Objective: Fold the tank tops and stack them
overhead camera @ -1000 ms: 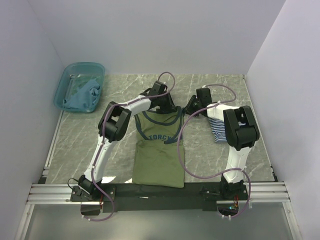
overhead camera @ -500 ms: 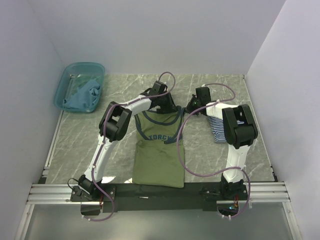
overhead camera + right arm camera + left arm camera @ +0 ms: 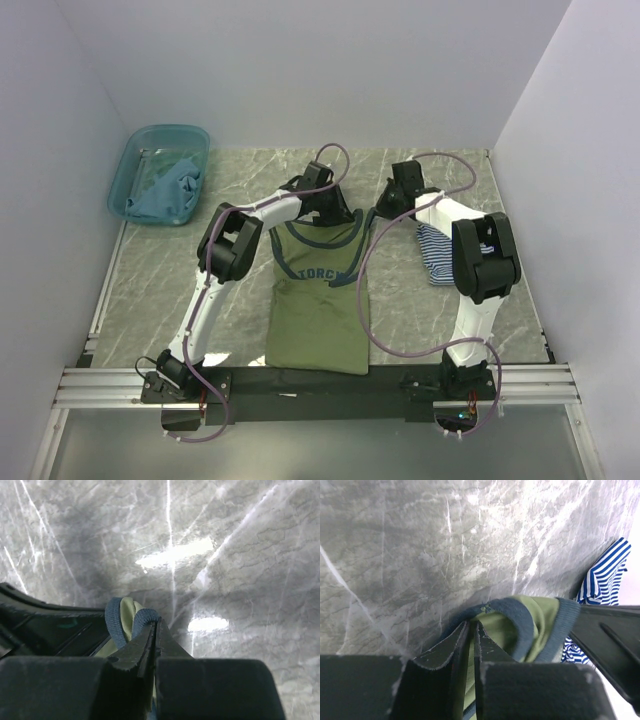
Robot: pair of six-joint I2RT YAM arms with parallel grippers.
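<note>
The olive green tank top [image 3: 315, 310] with dark trim lies flat at the table's middle, neck end away from the arm bases. My left gripper [image 3: 338, 213] is shut on its right shoulder strap, and the left wrist view shows the jaws [image 3: 471, 625] pinching green cloth [image 3: 540, 615]. My right gripper [image 3: 378, 213] is shut on the same strap; up close, blue trim [image 3: 120, 615] curls out by the closed tips [image 3: 156, 622]. The navy-and-white striped tank top [image 3: 437, 258] lies crumpled under the right forearm. The teal-blue tank top [image 3: 165, 190] sits bunched in the basin.
A translucent teal basin [image 3: 128, 165] stands at the far left corner. White walls close in the table on three sides. A purple cable [image 3: 362, 300] from the right arm loops over the green top's right side.
The right gripper has closed on the strap and its wrist has shifted slightly toward the far wall. The left arm has barely moved.
</note>
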